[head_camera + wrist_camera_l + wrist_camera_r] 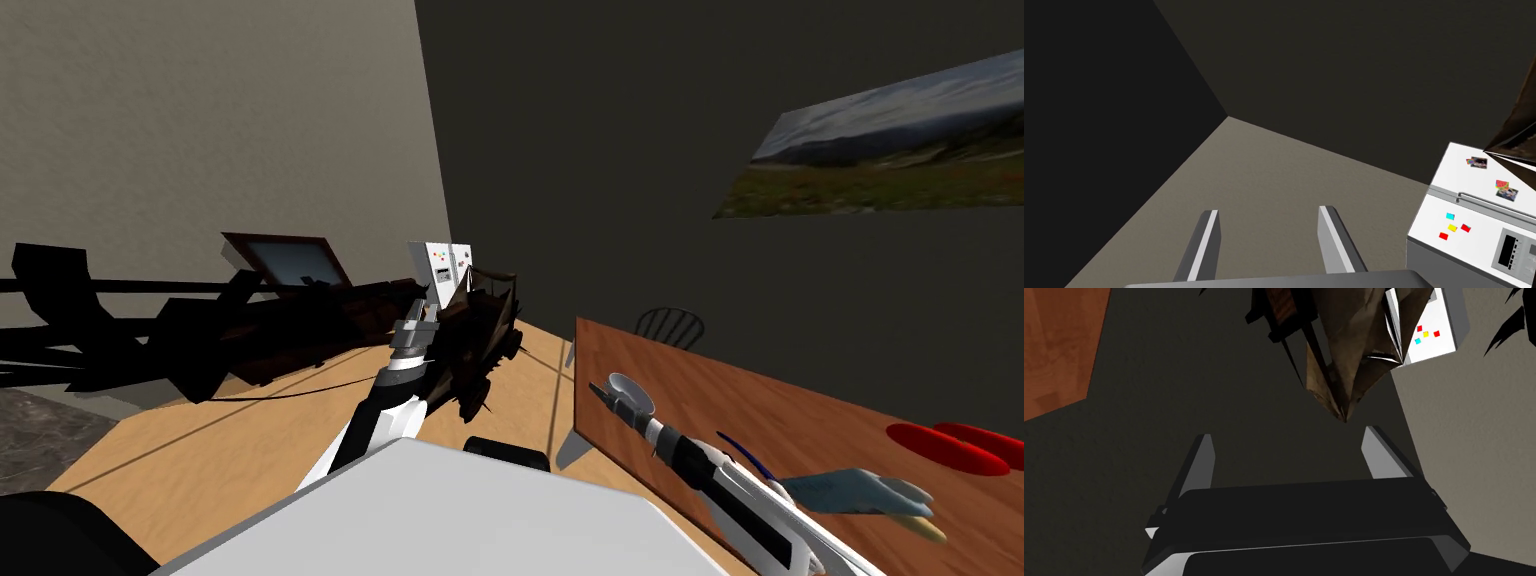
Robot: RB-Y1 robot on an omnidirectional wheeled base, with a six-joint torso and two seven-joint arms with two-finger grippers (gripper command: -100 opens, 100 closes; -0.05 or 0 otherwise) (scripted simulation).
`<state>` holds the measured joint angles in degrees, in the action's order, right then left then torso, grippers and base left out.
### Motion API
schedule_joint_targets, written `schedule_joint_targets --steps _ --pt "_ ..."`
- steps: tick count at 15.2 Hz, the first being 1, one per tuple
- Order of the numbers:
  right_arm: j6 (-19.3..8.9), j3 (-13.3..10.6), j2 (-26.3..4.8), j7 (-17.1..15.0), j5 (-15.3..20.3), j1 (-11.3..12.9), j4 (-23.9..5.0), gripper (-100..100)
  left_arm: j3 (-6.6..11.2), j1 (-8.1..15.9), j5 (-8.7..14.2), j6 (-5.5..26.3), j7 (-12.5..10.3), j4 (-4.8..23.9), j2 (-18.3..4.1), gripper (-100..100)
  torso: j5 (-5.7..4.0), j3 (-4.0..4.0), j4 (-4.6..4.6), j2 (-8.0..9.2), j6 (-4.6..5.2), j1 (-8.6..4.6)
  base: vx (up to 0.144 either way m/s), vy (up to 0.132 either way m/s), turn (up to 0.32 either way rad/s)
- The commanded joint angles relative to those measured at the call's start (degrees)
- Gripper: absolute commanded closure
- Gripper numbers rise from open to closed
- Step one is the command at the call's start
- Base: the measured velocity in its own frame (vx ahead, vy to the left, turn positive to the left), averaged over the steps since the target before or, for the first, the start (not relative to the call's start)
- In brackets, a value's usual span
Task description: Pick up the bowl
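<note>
A light grey bowl (630, 393) sits on the brown table (760, 400) near its near-left corner. My right gripper (600, 389) reaches over that corner, its tip just left of the bowl and close to it. In the right wrist view the right gripper (1289, 438) stands open with nothing between its fingers, facing a dark wall, and the table (1059, 343) lies off to one side. My left gripper (418, 318) is raised in front of dark tumbled furniture (480, 340). Seen from the left wrist, the left gripper (1266, 212) is open and empty.
Two red plates (945, 445), a pale blue object (860, 492) and a thin blue item (742, 455) lie on the table to the right. A dark chair (670, 325) stands behind the table. A white fridge (445, 265) stands at the wall corner.
</note>
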<state>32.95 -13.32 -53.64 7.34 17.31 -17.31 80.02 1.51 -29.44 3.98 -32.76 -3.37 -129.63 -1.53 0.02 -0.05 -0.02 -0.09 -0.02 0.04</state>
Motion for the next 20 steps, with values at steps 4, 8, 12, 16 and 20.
schedule_joint_targets --steps 4,8,12,16,20 --pt "0.99 -1.96 -4.02 1.63 2.41 0.64 -5.91 -100 0.00 0.00 0.00 0.00 0.00 0.00 0.00 0 0.00 -0.04 -0.01 -0.07 0.00 -0.01 0.034 0.010 0.133" --pt "2.11 -4.42 -7.94 3.57 5.23 1.28 -11.22 -100 0.00 -0.01 0.00 0.00 0.00 0.00 0.00 0 -0.02 -0.02 -0.01 -0.04 0.02 -0.03 0.032 0.004 0.111" --pt "2.69 -5.71 -9.66 4.52 6.62 1.53 -14.83 -100 0.00 -0.01 0.00 0.00 0.00 0.00 0.00 0 -0.01 -0.08 -0.03 -0.13 0.00 -0.05 0.048 -0.002 0.127" --pt "3.87 -8.38 -12.60 6.37 9.32 1.88 -19.49 -100 0.00 0.00 0.00 0.00 0.00 0.00 0.00 0 -0.01 -0.02 -0.01 -0.03 0.00 -0.02 0.028 0.003 0.113" --pt "4.47 -9.76 -13.79 7.25 10.64 1.97 -22.23 -100 0.01 -0.01 0.00 0.00 0.00 0.00 0.00 0 -0.02 -0.02 -0.01 -0.03 0.04 -0.02 0.034 0.003 0.069"
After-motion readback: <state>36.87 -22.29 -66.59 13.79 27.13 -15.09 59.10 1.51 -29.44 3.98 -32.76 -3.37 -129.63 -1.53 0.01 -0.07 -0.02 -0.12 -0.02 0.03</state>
